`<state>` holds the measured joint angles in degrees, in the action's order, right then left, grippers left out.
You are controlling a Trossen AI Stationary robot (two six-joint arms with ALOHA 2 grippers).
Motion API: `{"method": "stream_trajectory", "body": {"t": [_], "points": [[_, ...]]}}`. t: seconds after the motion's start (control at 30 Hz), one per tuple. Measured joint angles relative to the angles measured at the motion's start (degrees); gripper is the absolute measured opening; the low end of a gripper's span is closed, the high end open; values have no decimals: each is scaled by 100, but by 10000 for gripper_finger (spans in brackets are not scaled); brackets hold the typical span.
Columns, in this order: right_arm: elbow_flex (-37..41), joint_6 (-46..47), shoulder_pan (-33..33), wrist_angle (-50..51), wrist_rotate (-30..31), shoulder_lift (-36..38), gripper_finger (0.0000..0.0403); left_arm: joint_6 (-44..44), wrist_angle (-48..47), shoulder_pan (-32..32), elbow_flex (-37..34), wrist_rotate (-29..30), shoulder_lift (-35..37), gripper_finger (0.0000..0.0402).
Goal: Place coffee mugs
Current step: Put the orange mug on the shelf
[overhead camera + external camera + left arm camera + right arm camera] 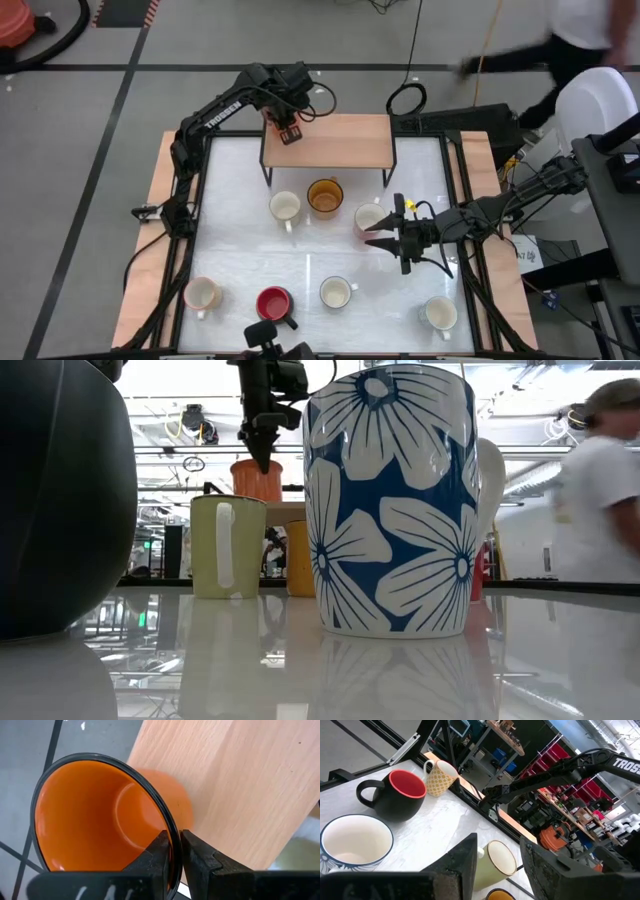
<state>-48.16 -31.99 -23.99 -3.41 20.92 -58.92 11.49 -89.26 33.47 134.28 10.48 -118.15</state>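
An orange mug (95,815) with a dark rim stands on the left part of the wooden shelf (340,145) at the table's far side, and my left gripper (287,128) is shut on it from above. In the low view the orange mug (257,480) sits on the shelf top under that gripper (262,455). My right gripper (388,240) hovers open, pointing level, over the table's right middle beside a mug with a reddish wall (368,216). Nothing is between its fingers (465,865). My left gripper has the orange mug's rim (172,837) between its two fingers, one finger (160,855) inside the mug and the other outside. The fingers come steeply from above. The mug stands upright with its base on the shelf.
Other mugs stand on the white table: a cream one (285,207) and an amber one (325,196) before the shelf. Along the near edge are a patterned one (203,294), a dark one with red inside (274,302), a blue-flowered one (390,500) and a white one (440,314). A person moves at the far right.
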Motion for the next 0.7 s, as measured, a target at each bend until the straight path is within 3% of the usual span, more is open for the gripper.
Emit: {"method": "stream_trajectory", "body": {"t": [0.3, 0.7], "points": [[0, 2, 0, 1, 1, 0, 130, -25, 78, -5, -219, 7, 9, 55], [0, 2, 0, 9, 1, 0, 130, -111, 429, 0, -761, 311, 13, 187]]}}
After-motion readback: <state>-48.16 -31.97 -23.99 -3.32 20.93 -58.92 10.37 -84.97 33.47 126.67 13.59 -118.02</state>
